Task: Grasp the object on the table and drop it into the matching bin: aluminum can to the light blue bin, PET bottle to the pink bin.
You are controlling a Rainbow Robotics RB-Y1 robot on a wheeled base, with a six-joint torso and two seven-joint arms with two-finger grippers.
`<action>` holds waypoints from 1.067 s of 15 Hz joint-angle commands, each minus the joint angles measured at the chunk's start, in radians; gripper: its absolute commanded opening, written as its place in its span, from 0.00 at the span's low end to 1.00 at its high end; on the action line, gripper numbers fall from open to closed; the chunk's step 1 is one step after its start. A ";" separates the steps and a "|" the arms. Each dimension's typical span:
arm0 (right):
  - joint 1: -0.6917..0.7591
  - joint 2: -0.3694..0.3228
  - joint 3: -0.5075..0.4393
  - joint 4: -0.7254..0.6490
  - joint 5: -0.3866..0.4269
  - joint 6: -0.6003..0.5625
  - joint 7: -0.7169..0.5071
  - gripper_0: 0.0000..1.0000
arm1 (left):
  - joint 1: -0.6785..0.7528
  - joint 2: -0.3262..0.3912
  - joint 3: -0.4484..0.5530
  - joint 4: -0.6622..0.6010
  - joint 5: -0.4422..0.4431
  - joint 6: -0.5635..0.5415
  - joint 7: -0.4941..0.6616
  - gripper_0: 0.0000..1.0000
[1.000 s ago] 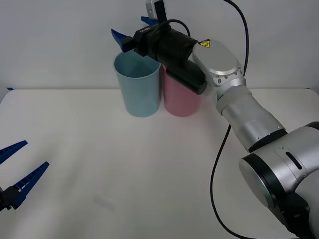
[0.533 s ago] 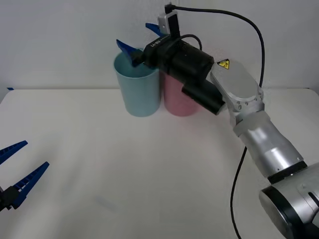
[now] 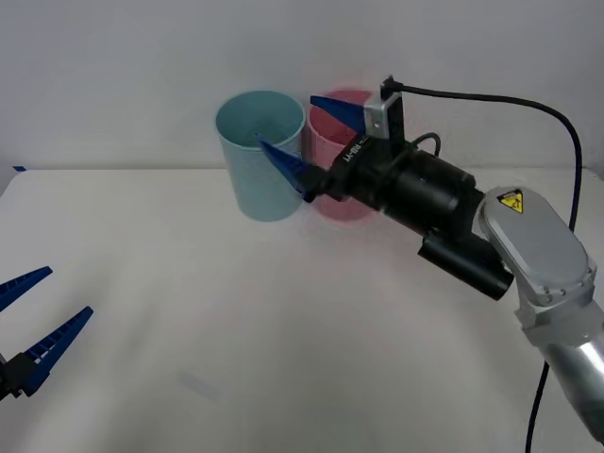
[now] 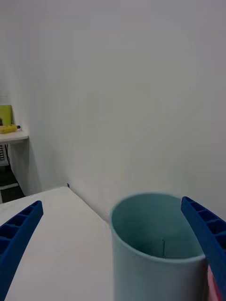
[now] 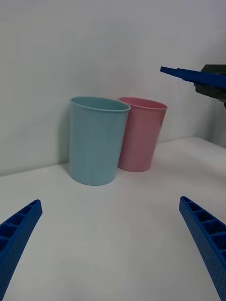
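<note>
The light blue bin (image 3: 255,160) (image 4: 155,254) (image 5: 96,141) stands upright at the back of the white table (image 3: 283,311), touching or nearly touching the pink bin (image 3: 332,203) (image 5: 141,136) on its right. My right gripper (image 3: 288,121) (image 4: 110,202) hangs open just in front of the two bins above rim height, holding nothing. One of its fingers (image 5: 188,73) crosses the left wrist view. What I see of the blue bin's inside looks bare. The aluminum can is out of view. My left gripper (image 3: 69,292) (image 5: 109,201) waits open at the near left.
A plain white wall rises right behind the bins. The right arm's black cable (image 3: 491,99) arcs above its wrist. A shelf with a yellow item (image 4: 7,127) stands off beyond the table's far left side.
The right gripper has drawn back from above the light blue bin, lower and toward the robot's right, still open. The left arm has not moved.
</note>
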 commanded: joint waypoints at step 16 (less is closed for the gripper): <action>0.683 -0.157 -0.510 -0.197 -0.192 -0.627 0.167 1.00 | 0.000 0.000 0.000 0.000 0.000 0.000 0.000 1.00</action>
